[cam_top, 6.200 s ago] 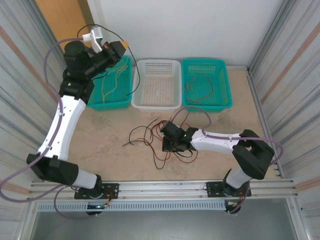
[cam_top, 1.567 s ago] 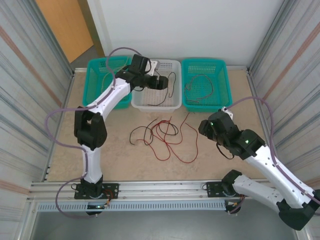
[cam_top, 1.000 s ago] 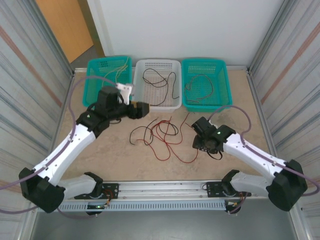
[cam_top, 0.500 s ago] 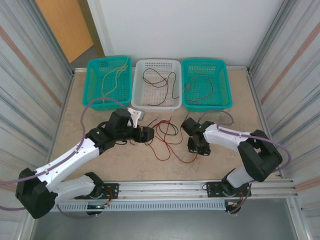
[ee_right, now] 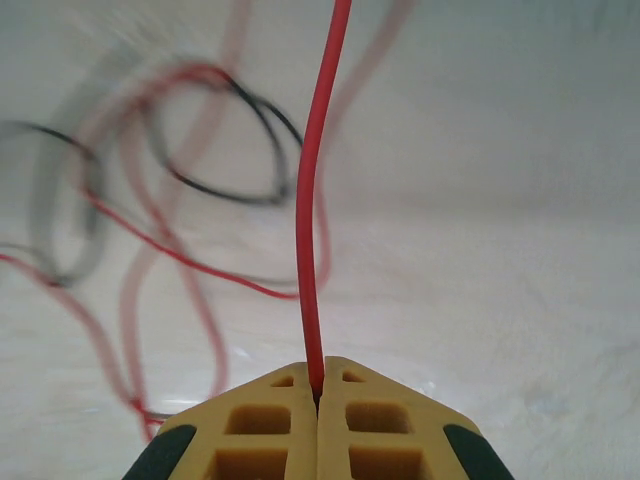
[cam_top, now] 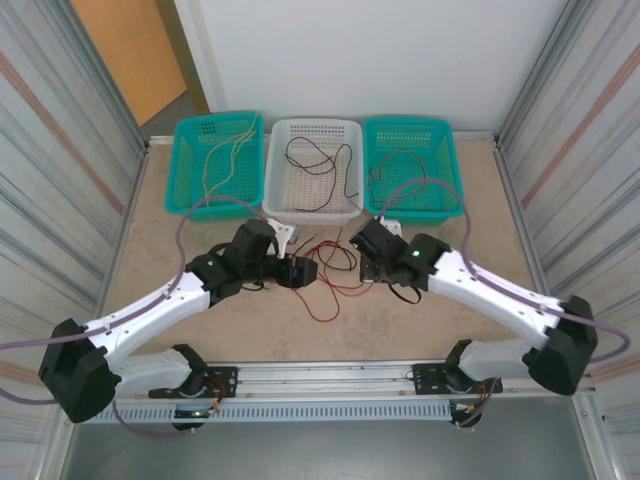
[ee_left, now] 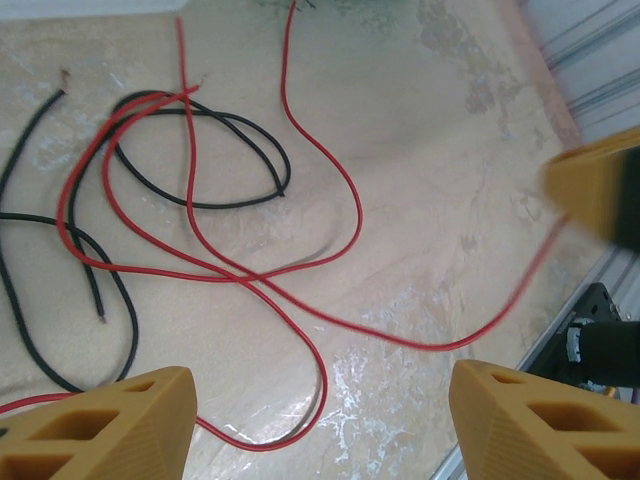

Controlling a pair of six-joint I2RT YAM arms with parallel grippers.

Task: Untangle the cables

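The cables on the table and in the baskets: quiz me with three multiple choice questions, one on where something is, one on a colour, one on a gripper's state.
1. Where do the thin yellow cables lie?
A in the teal plastic mesh basket at far left
B in the white basket
C on the tabletop

2. What colour is the thin cable between the right gripper fingers?
A yellow
B black
C red

3. How is the left gripper?
A shut on a black cable
B open over the red and black tangle
C shut on a yellow cable

Answers:
1 A, the top view shows them inside that basket.
2 C, the right wrist view shows a red strand pinched between closed pads.
3 B, its fingers stand wide apart with nothing between them.
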